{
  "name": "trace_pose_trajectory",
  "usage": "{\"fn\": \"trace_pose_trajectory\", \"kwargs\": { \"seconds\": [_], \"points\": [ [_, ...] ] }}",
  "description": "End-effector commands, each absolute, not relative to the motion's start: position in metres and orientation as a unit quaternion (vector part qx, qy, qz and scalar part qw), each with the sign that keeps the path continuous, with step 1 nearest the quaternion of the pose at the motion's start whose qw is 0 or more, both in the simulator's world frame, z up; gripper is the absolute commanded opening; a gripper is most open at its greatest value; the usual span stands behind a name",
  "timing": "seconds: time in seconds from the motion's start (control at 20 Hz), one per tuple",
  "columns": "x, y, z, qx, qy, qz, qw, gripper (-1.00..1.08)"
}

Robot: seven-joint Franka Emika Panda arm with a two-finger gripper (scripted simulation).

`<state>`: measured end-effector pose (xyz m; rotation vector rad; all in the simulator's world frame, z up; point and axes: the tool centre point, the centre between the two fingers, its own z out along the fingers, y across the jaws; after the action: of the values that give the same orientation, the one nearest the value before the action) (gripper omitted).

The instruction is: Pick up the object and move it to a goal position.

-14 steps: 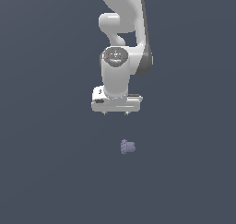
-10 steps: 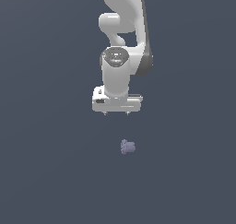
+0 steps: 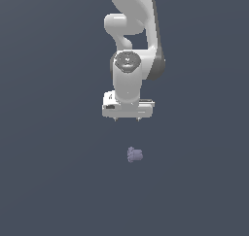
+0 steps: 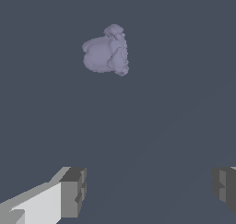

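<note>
Right under my wrist camera, my gripper (image 4: 147,191) had its two fingers (image 4: 73,191) spread wide apart, with nothing between them but the flat slate-grey floor (image 4: 184,80). Each fingertip had a darker grey pad on a white body, and there was a big empty gap between the two. A bit further out from the fingers sat the object (image 4: 106,52), a lumpy little lavender-grey blob, smooth and rounded on one side and kind of crumbly and bumpy on the other. It was resting on the floor by itself, well apart from both fingers and not lined up between them in the wrist view. From the exterior view, my gripper (image 3: 126,119) was hanging above the floor pointing straight down, only the tiny tips poking out under the white hand. The object (image 3: 134,155) was lower in that picture and just a touch toward the exterior view's right, clearly not touching me. Behind all that, my white arm (image 3: 133,45) rose up and out of frame against the same plain dark background.
</note>
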<state>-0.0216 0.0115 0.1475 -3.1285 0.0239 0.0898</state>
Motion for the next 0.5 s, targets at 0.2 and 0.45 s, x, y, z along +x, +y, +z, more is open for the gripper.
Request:
{"fn": "trace_pose_trajectory", "kwargs": {
  "seconds": [0.2,0.45],
  "points": [
    [-0.018,0.012,0.146,-1.000,0.007,0.028,0.006,1.00],
    [-0.005,0.015,0.142,-1.000,0.003,0.025,0.005,1.00]
  ]
}}
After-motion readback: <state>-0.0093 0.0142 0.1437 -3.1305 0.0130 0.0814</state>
